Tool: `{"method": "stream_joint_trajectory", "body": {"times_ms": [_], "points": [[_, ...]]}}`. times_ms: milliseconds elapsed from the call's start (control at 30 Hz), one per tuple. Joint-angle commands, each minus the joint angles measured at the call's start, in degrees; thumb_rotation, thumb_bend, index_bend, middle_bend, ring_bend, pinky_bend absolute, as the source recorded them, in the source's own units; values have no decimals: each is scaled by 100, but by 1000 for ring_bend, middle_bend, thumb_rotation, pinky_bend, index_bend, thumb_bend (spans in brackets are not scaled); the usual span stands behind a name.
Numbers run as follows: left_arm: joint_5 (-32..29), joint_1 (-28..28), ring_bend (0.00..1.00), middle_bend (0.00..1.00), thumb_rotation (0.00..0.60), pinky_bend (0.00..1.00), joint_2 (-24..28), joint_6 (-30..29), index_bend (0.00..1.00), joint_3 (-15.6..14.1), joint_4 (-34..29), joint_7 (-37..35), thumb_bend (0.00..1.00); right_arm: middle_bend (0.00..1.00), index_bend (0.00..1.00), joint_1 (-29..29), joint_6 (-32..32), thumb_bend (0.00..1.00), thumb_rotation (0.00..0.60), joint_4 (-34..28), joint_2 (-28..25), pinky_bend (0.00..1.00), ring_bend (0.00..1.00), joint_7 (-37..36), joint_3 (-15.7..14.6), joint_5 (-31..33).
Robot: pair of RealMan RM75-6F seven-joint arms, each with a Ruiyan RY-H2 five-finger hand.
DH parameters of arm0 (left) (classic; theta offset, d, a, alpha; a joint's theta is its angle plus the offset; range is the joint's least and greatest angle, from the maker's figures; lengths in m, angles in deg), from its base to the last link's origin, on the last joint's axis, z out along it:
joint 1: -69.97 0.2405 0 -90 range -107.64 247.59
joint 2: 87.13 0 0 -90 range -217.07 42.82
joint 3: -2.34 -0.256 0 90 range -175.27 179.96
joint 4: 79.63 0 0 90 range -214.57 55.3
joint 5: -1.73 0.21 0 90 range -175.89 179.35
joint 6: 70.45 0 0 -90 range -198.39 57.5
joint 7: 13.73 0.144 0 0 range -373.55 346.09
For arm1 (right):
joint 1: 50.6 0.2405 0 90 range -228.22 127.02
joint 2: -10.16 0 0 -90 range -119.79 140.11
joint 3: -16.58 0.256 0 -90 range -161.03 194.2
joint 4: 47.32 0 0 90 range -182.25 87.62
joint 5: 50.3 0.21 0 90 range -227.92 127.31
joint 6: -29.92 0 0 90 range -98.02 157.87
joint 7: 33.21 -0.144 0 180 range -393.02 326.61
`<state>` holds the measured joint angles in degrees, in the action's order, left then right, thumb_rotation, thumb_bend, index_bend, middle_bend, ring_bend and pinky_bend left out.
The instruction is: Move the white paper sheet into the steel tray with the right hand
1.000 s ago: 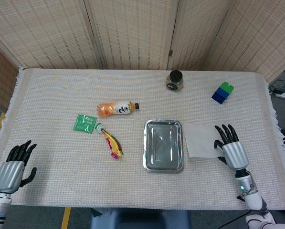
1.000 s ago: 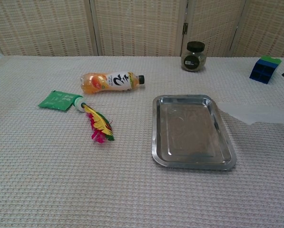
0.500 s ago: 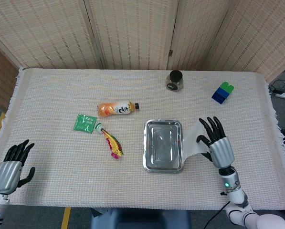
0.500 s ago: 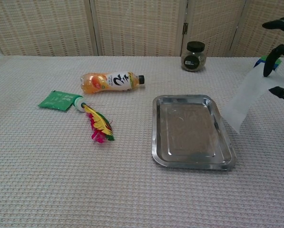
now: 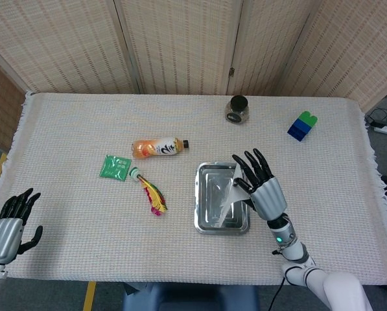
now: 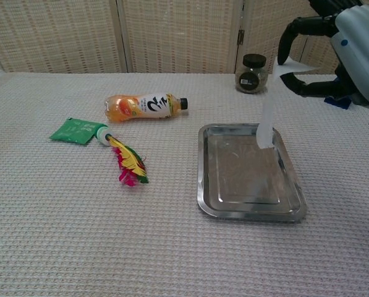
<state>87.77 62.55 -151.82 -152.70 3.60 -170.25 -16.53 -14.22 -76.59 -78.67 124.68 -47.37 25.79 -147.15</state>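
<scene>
One white paper sheet (image 6: 269, 106) hangs pinched in my right hand (image 5: 263, 189), lower edge dangling above steel tray (image 6: 207, 193). My left hand (image 5: 4, 228) hovers near table (image 5: 70, 256) front-left corner, fingers apart, holding nothing.

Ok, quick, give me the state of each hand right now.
Left hand: open, holding nothing, at the table's near left edge.
Right hand: holding the white paper sheet, which hangs down over the steel tray.

A woven folding screen (image 5: 180, 45) stands behind the desk (image 5: 70, 116), which is covered by a cream textured cloth.
</scene>
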Motion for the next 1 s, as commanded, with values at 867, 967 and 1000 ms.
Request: {"method": "stream_joint_trajectory", "body": {"times_ms": [867,967,1000], "points": [[58,46,0,34,600,0,-16,21,30,-78,-149,169,546,212,772,-1187,883,493,600,1628,645,0,41,4,-1061,-48],[107,66,0,34,600,0,8,-32,30,-89,-190,168,548,220,780,-1282,916,492,600,1623,669,0,40,131,-1141,-75],[104,73,0,34,600,0,16,-46,30,-85,-197,159,548,225,784,-1311,919,492,600,1619,655,0,42,195,-1171,-89]]}}
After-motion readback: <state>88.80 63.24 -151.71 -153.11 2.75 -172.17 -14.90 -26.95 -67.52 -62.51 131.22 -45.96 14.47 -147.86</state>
